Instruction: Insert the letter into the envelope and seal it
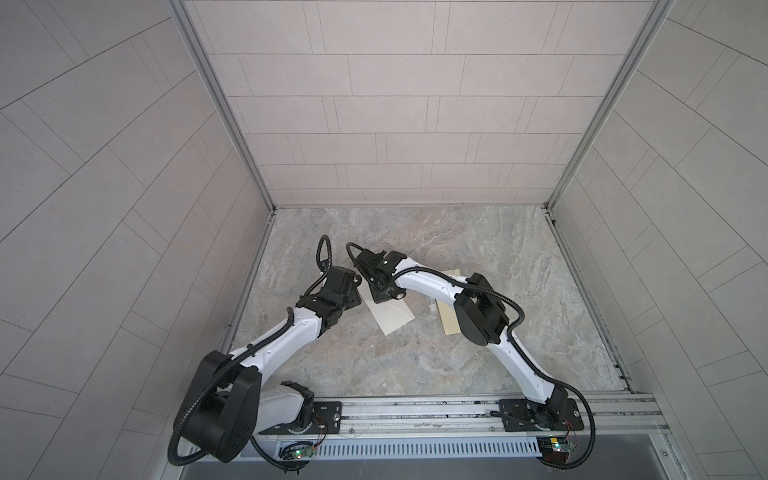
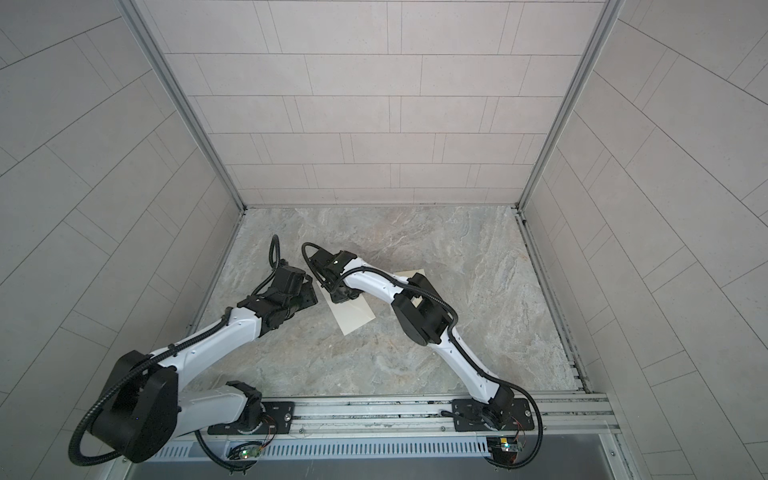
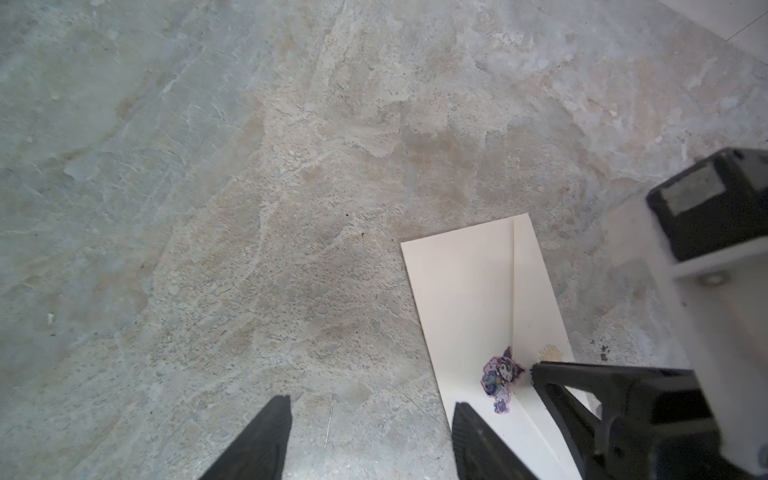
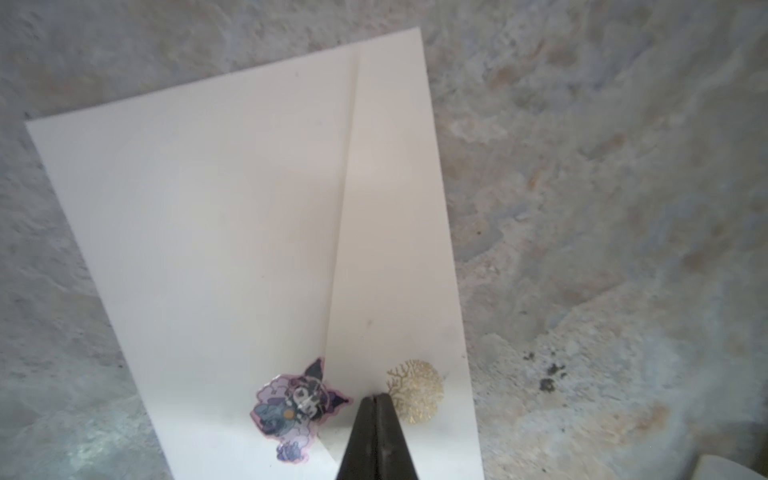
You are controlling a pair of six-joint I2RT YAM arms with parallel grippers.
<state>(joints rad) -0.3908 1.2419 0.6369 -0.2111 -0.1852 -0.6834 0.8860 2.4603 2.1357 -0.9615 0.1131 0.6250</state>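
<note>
1. Worktop [image 1: 415, 365]: marble-patterned surface. All positions below are given relative to the envelope.

2. Envelope [image 1: 392, 318] [image 2: 353, 316]: lies flat on the worktop at mid-depth, set at an angle, one corner pointing toward the base rail. The flap is folded down. In the right wrist view, the envelope [image 4: 228, 208] carries a purple cartoon sticker [image 4: 297, 409] across the point of the flap and a gold emblem [image 4: 415, 390] on the flap itself.

3. Tan sheet [image 1: 449, 322]: lies near the envelope on its right side, not touching it, and is partly covered by the right arm (what it is cannot be told).

4. Right gripper [image 4: 376, 397] [image 1: 380, 295]: positioned over the far end of the envelope. The fingers are clenched together with nothing between them. Their tips press on the flap between the sticker and the gold emblem, just beside both. The left wrist view confirms the contact beside the sticker [image 3: 500, 374].

5. Left gripper [image 3: 372, 402] [image 1: 357, 286]: positioned at the far left corner of the envelope [image 3: 465, 291]. The fingers are released and spread, grasping nothing. One finger overlaps the envelope edge; the second is over bare worktop.
</note>
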